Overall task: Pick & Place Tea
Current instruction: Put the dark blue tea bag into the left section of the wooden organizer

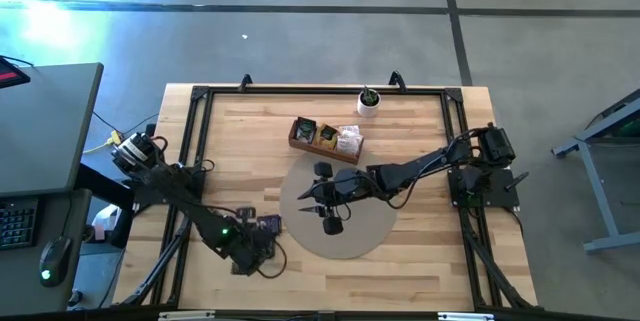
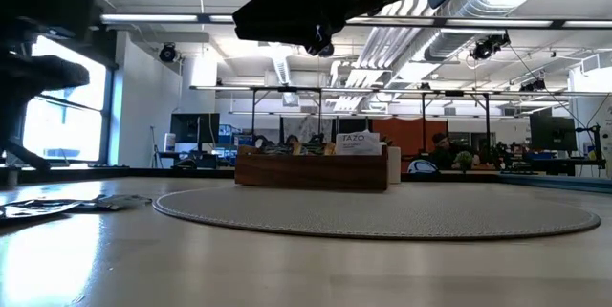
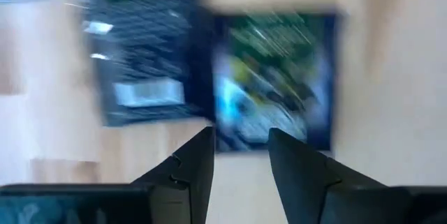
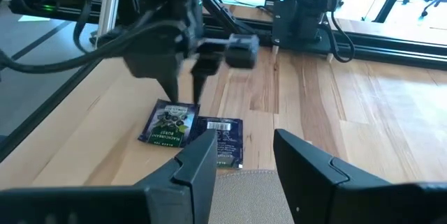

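Two dark tea sachets [image 4: 167, 123] [image 4: 222, 139] lie flat side by side on the wood just off the round mat's left edge; in the high view they show as one dark patch [image 1: 268, 223]. My left gripper [image 4: 183, 97] points down, open, its tips close above the far edge of the green-printed sachet [image 3: 276, 77]; the other sachet [image 3: 143, 60] lies beside it. My right gripper [image 4: 244, 154] hangs open above the round mat [image 1: 360, 231], touching nothing. More sachets stand in a wooden box [image 1: 325, 138] at the mat's far side.
A small white cup with a plant [image 1: 369, 102] stands by the table's far edge, behind the box. The box [image 2: 311, 168] sits at the grey mat's [image 2: 382, 213] far rim. A black frame runs around the table. Bare wood lies near the mat's front and right.
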Robot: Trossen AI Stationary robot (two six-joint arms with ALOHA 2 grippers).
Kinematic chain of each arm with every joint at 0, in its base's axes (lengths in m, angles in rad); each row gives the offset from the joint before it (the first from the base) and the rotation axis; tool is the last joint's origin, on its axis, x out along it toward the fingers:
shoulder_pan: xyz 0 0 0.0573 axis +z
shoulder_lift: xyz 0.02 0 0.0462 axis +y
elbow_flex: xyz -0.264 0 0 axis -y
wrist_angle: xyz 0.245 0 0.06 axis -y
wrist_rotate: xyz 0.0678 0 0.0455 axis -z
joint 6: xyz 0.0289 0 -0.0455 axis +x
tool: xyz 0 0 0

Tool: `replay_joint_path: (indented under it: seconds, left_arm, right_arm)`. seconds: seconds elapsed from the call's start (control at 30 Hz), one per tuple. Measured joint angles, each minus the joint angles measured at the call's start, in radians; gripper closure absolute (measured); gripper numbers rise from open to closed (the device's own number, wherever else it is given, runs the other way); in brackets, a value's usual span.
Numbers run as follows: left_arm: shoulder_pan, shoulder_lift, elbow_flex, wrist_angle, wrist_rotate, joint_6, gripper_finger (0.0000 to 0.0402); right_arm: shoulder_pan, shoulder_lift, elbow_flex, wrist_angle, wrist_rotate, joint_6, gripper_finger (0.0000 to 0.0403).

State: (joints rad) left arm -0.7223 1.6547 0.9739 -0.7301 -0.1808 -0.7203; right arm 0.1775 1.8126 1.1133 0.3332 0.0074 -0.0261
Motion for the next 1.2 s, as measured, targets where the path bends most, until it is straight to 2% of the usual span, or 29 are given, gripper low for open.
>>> replay_joint_path:
  seconds: [0.1,0.27,0.4,0.53,0.7,0.83,0.93,1.0,1.07,1.2]
  left_arm:
    - [0.001,0.014,-0.015,0.024,0.055,0.115,0.0268]
    - [0.003,0.033,-0.025,0.093,0.040,0.094,0.0268]
    - [0.003,0.055,-0.024,0.188,0.057,-0.016,0.0268]
    - [0.003,0.071,-0.025,0.319,0.060,-0.195,0.0268]
    - [0.019,0.094,-0.026,0.466,-0.003,-0.405,0.0268]
    - [0.053,0.097,-0.026,0.550,-0.070,-0.463,0.0268]
    - [0.089,0.098,-0.025,0.563,-0.087,-0.460,0.0268]
    - [0.111,0.098,-0.017,0.562,-0.059,-0.424,0.0268]
    - [0.129,0.098,-0.004,0.560,-0.011,-0.351,0.0268]
    - [0.149,0.098,0.022,0.538,0.071,-0.144,0.0268]
  right_arm:
    - [0.000,0.000,0.000,0.000,0.000,0.000,0.0263]
    - [0.000,0.000,0.000,-0.004,0.000,0.000,0.0263]
    - [0.000,0.000,0.000,-0.008,0.000,0.000,0.0263]
    - [0.000,0.000,0.000,-0.011,0.000,0.000,0.0263]
    - [0.000,0.000,0.000,-0.013,-0.002,0.000,0.0263]
    - [0.003,0.000,0.000,-0.066,-0.071,0.026,0.0263]
    - [0.027,0.000,0.000,-0.152,-0.134,0.065,0.0263]
    - [0.055,0.000,0.000,-0.215,-0.125,0.123,0.0263]
    - [0.086,0.000,0.000,-0.258,-0.068,0.192,0.0263]
    - [0.153,0.004,0.000,-0.284,0.125,0.332,0.0263]
